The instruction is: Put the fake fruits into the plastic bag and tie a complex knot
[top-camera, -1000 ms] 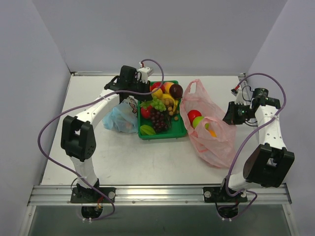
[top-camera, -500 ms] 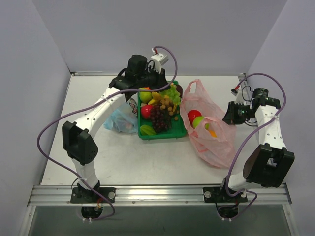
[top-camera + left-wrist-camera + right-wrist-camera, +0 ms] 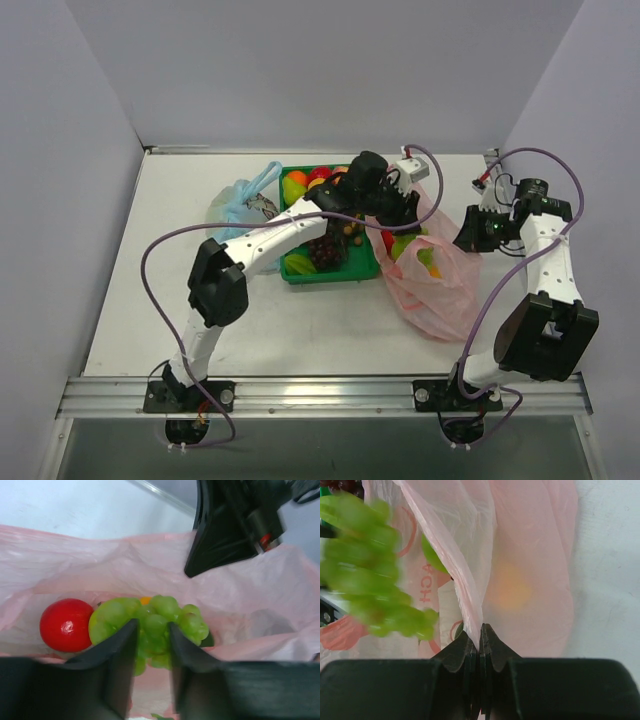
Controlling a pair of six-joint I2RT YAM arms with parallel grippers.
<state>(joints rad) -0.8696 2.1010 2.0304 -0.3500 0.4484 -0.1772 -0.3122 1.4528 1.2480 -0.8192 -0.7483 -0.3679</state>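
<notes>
My left gripper [image 3: 397, 216] is opening to let go of a bunch of green grapes [image 3: 155, 611] over the open mouth of the pink plastic bag [image 3: 435, 285]. In the left wrist view the gripper [image 3: 151, 628] has the grapes between its fingers, and a red apple [image 3: 65, 624] lies in the bag [image 3: 260, 595] below. My right gripper [image 3: 472, 236] is shut on the bag's right edge [image 3: 470, 595] and holds it up. The grapes show blurred in the right wrist view [image 3: 365, 590]. An orange fruit [image 3: 512, 590] shows through the plastic. No knot is visible.
A green tray [image 3: 330, 276] left of the pink bag holds more fruits, among them purple grapes [image 3: 322, 250]. A light-blue plastic bag [image 3: 238, 205] lies left of the tray. The walls stand close at the back and on both sides.
My left arm has swung right from the tray to above the pink bag's mouth, carrying the green grapes. The blue bag is now uncovered. The right arm has not moved.
</notes>
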